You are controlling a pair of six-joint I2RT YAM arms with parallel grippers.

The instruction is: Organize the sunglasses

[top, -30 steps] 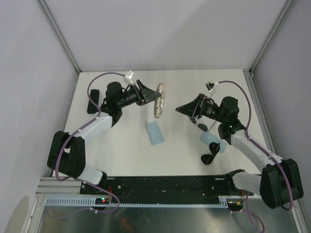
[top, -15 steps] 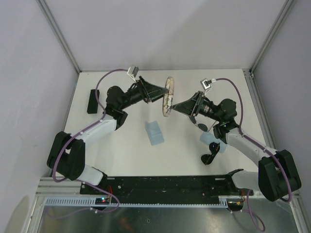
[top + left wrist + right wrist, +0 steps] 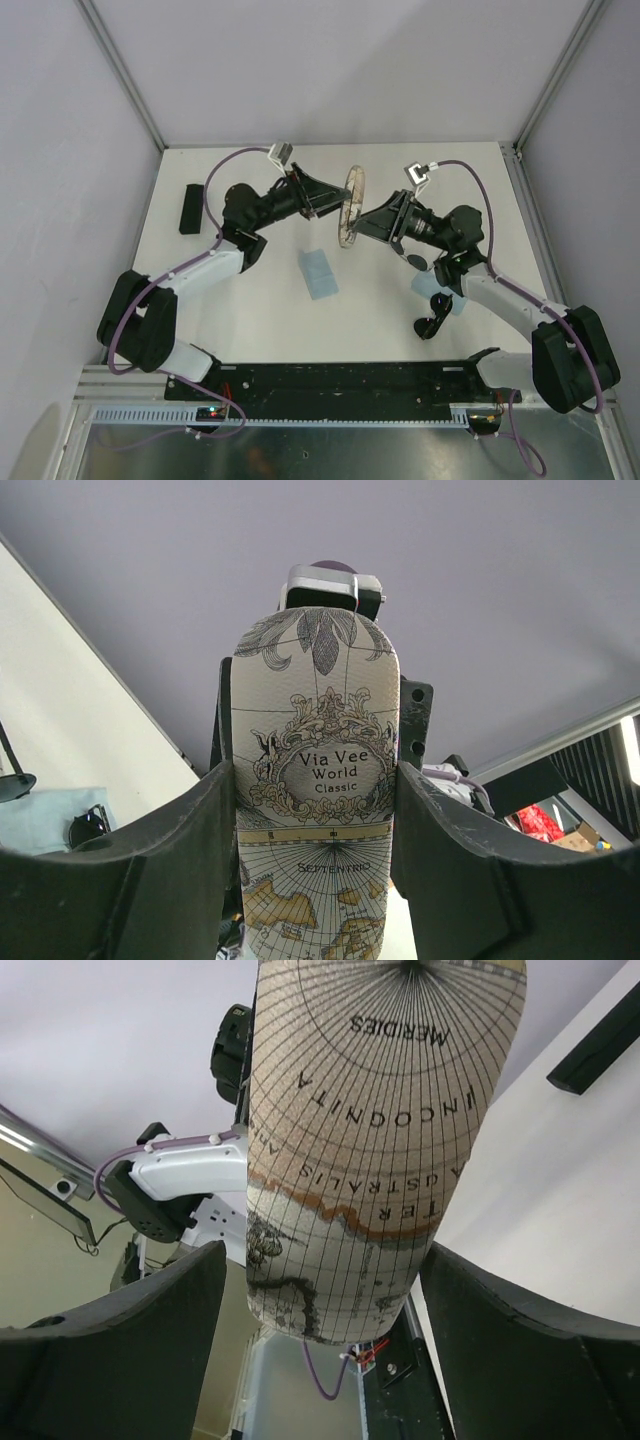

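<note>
- Your left pincer is clamped on the beige map-print case. The left wrist view shows both fingers pressed against its sides.
- Since a second ago you have carried that case to the right, raised above the tabletop. It now sits near the middle, between the two arms.
- Your right pincer has come in from the right to meet it. A second ago it was a little apart from the case.
- The right jaws stand apart, straddling one end of the case. In the right wrist view a strip of background shows between the case and one finger.
- The black oblong case lies at the far left. It shows in full.
- The wire-frame sunglasses lie where they were, just below your right wrist.
- The chunky black sunglasses have not moved. They lie at the near edge of a blue cloth.
- A second blue cloth stays near the middle of the tabletop.
</note>
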